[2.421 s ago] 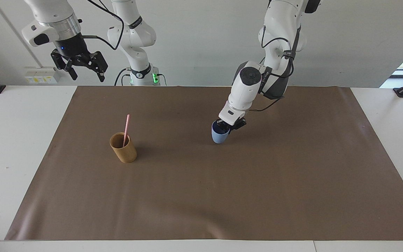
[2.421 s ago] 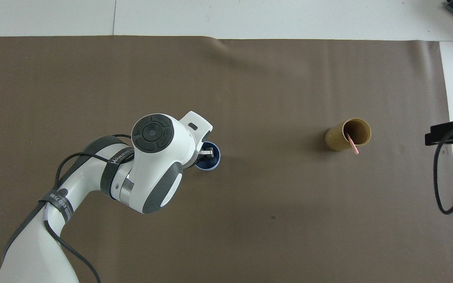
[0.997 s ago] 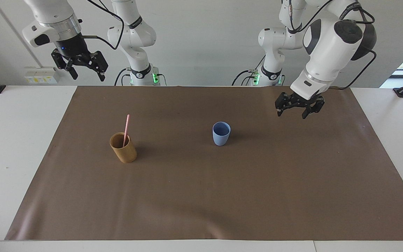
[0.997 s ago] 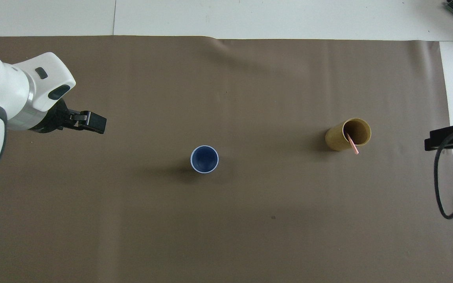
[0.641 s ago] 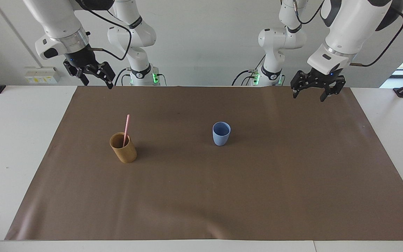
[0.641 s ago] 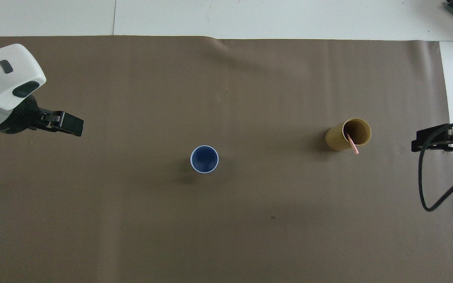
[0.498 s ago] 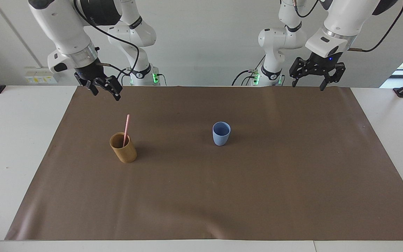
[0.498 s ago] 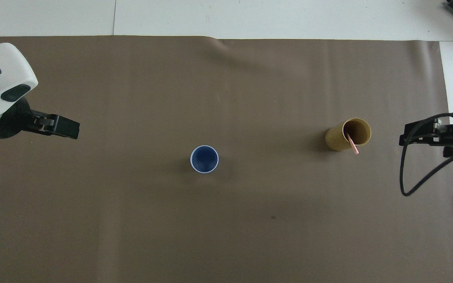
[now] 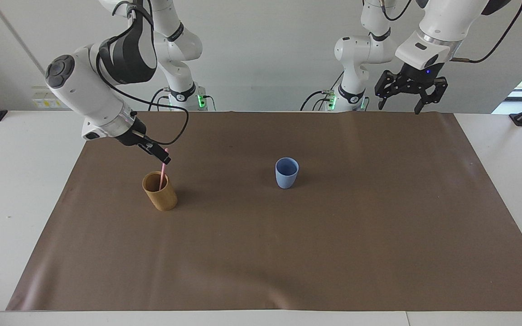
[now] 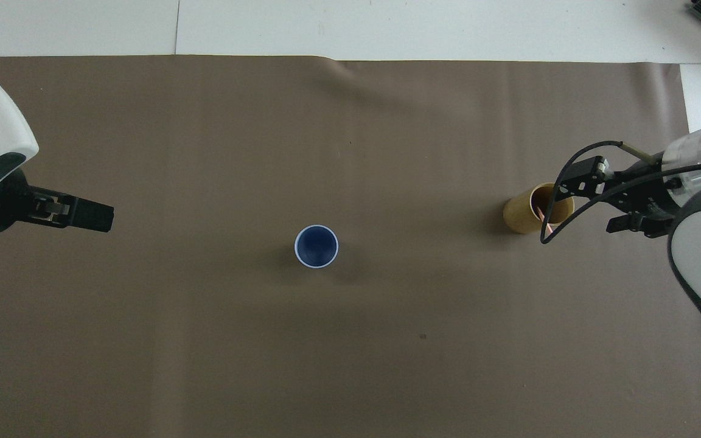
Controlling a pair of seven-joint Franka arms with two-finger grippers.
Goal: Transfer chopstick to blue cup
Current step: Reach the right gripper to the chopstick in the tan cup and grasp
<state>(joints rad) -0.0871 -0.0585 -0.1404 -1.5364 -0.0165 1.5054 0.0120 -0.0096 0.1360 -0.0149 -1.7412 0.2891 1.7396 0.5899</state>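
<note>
While the left arm waits, its left gripper (image 9: 408, 97) hangs high over the mat, about as far from the robots as the cups, toward the left arm's end of the table (image 9: 21, 181). Seen from across the table its two fingers stand clearly spread and hold nothing; from overhead it shows side-on, so the gap between them is hidden there.

From its base the right arm bends forward and down, its wrist sloping toward the tan cup (image 9: 160, 191). The right gripper (image 9: 163, 157) sits at the top end of the chopstick (image 9: 162, 174). In the facing view its fingers line up one before the other and read as a single dark tip against the pink stick. From overhead the two fingers show apart, spread wide, over the tan cup's rim. Whether either finger touches the stick cannot be told.

Standing in the tan cup, the chopstick leans against the rim, its upper part rising above it. From overhead only a short pink sliver shows inside the cup's mouth, under the cable.

About as far from the robots as the tan cup, the blue cup (image 9: 287, 172) stands upright and empty near the middle of the mat, well apart from it toward the left arm's end. Bare mat lies between the two cups.

Farther from the robots than both cups, the mat runs on bare to its outer edge, with a strip of white table past it.
</note>
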